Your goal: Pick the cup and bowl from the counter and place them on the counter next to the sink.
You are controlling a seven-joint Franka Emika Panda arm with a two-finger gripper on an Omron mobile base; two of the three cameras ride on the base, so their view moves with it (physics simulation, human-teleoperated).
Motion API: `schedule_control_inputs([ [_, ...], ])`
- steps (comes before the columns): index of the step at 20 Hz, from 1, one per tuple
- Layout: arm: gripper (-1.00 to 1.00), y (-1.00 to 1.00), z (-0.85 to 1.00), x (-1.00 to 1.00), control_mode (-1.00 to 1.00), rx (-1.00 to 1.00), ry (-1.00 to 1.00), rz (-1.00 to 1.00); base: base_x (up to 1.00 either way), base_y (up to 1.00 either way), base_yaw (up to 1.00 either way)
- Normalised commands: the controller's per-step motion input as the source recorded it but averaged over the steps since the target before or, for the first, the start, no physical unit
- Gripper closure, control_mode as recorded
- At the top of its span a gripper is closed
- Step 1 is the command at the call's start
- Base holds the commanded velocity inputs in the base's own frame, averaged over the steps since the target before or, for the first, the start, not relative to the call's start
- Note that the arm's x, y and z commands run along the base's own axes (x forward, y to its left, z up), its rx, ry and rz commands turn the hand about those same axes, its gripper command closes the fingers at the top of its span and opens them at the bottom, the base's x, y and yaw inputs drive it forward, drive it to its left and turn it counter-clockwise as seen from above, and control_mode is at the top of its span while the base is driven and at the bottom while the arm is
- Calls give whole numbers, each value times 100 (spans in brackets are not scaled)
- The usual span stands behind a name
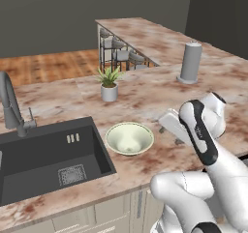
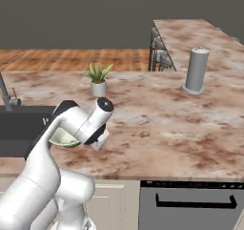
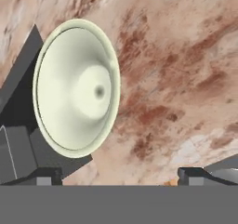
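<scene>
The pale cream-green bowl (image 1: 130,138) (image 2: 62,137) (image 3: 76,86) rests upright on the marbled counter (image 1: 145,96) (image 2: 167,124) (image 3: 176,56), right beside the sink's (image 1: 43,159) (image 2: 19,124) (image 3: 14,102) right edge. My gripper (image 1: 167,123) (image 2: 97,143) (image 3: 118,179) hovers low over the counter just right of the bowl, apart from it. It is open, with nothing between its widely spread fingertips (image 3: 195,174). In the right base view my arm covers most of the bowl. The cup is out of view.
A small potted plant (image 1: 109,84) (image 2: 98,78) stands behind the bowl. A tall grey cylinder (image 1: 190,63) (image 2: 196,70) stands far right on the counter. The gooseneck tap (image 1: 9,101) rises behind the basin. A dark appliance front (image 2: 190,200) sits below the counter's right.
</scene>
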Motion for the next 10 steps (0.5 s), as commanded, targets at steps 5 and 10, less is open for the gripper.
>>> schedule_control_inputs([
  [5, -100, -15, 26, -52, -100, -8, -18, 5, 0, 0, 0],
  [10, -100, 0, 40, -41, -100, -8, -18, 7, 0, 0, 0],
])
